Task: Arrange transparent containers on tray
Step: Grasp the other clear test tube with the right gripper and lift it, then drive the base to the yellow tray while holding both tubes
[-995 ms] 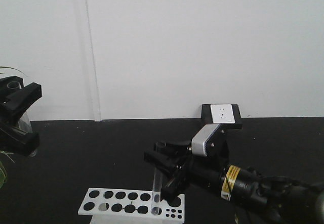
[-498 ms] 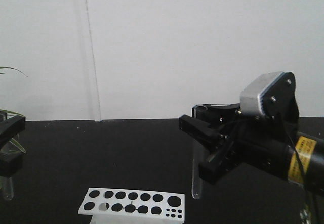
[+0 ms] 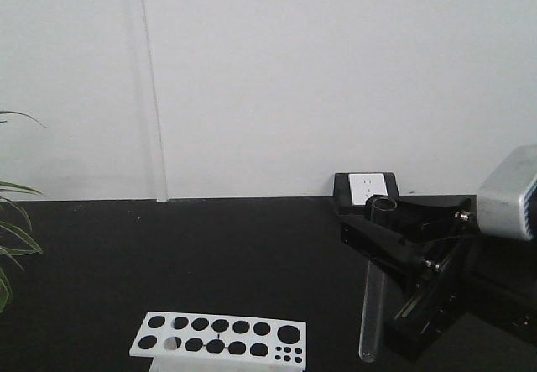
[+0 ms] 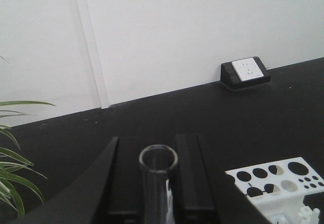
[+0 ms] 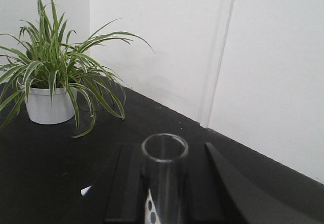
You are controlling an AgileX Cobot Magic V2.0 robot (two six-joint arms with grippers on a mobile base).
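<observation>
Black counter [image 3: 168, 263]. R tool [image 3: 379, 250], at counter's right, closed on tube 1 [image 3: 372, 305]; L tool [image 4: 152, 150] closed on tube 2 [image 4: 158, 188]. White rack [image 3: 220, 337] w/ round holes, left of R tool. Both tubes upright, rims up, clear of rack; tube 1's base well above counter.

Black table [image 3: 210, 254]: white rack [image 3: 220, 336], socket box [image 3: 367, 189]

The right gripper [image 3: 377, 280] holds a clear tube [image 3: 370, 309] upright, rim up, over the black surface [image 3: 168, 254], to the right of a white holed rack [image 3: 220, 336]. A socket [image 3: 367, 189] sits behind; green leaves [image 3: 10, 246] fringe the left edge.
</observation>
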